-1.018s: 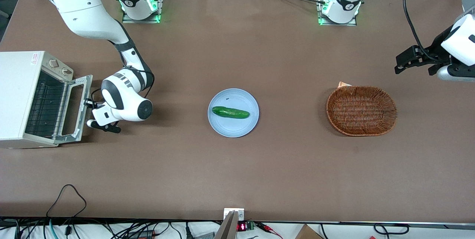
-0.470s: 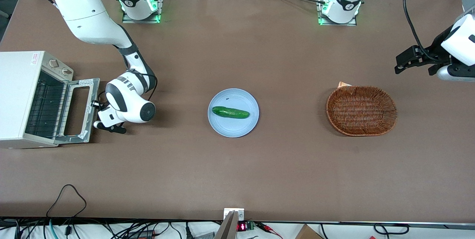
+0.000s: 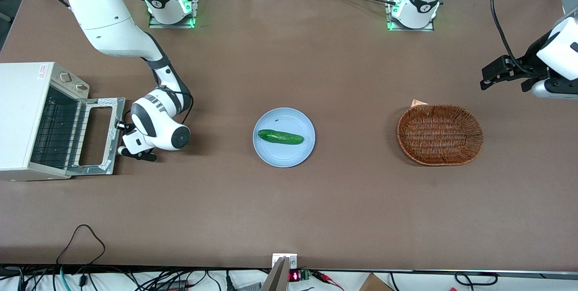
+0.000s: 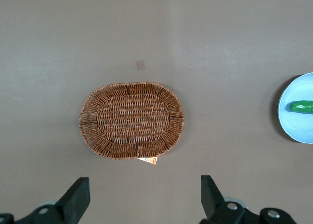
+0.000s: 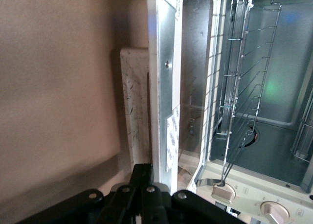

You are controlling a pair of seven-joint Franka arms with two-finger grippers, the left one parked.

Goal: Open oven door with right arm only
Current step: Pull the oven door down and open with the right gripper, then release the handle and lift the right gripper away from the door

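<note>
Oven door (image 3: 95, 134) lies swung down nearly flat in front of the toaster oven (image 3: 27, 119), rack visible inside. Gripper (image 3: 121, 137) of the right arm (image 3: 156, 121) sits at the door's free edge; its jaws are shut. Door judged rigid, hinged, light; glass fragile. Best hold: pale bar handle (image 5: 135, 116)
</note>
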